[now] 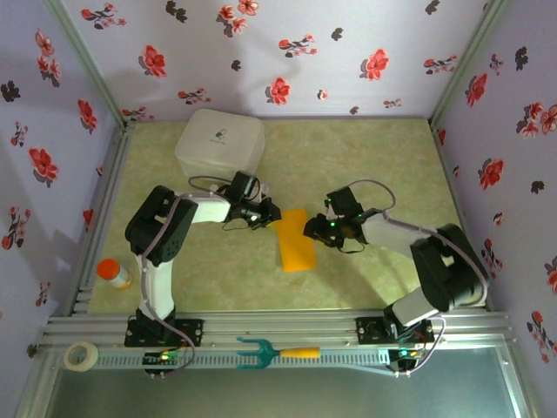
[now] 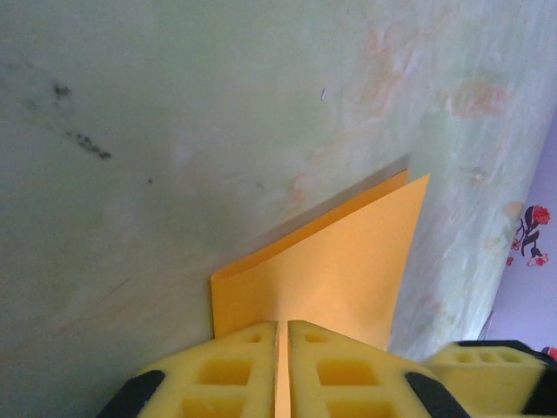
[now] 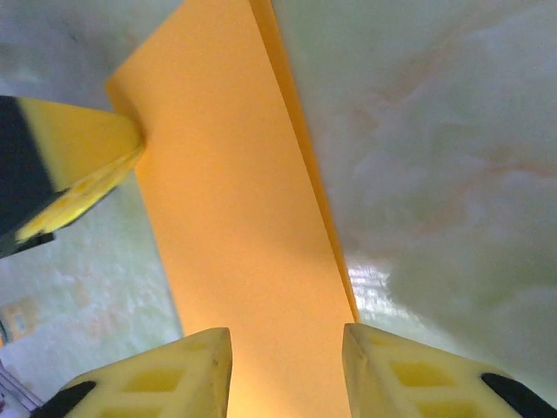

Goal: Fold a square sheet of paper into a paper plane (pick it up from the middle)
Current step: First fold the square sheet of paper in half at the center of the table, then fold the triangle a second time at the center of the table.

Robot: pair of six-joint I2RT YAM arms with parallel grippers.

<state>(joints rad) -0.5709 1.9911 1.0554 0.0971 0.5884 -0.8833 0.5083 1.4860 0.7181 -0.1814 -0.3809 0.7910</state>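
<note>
— Top external view, starting at the left: what is there?

— Tape (image 1: pixel 83 354) on the near rail (image 1: pixel 348 326). Then a bottle (image 1: pixel 113 273) with an orange cap at the left edge of the counter (image 1: pixel 383 157), and a white tub (image 1: pixel 220 142) near the back wall.

— And the left fingers?

— The left fingers (image 1: pixel 268 215) reach in from the left to the paper's far left corner. On the left wrist view the two yellow pads are pressed together on the paper's edge, with a thin orange line between them.

— Where is the paper?

— The paper (image 1: pixel 296 240) is mid-counter between the two arms. It is a folded orange rectangle, its long side running near to far. The left wrist view shows two layers with slightly offset edges. Nearer, a teal fork (image 1: pixel 261 352) with a yellow handle lies on the rail between the arm bases.

— The right fingers?

— The right fingers (image 1: pixel 315 229) meet the paper's right edge near its far end. On the right wrist view they stand apart, with the orange strip running between them. Whether they touch it cannot be told.
</note>
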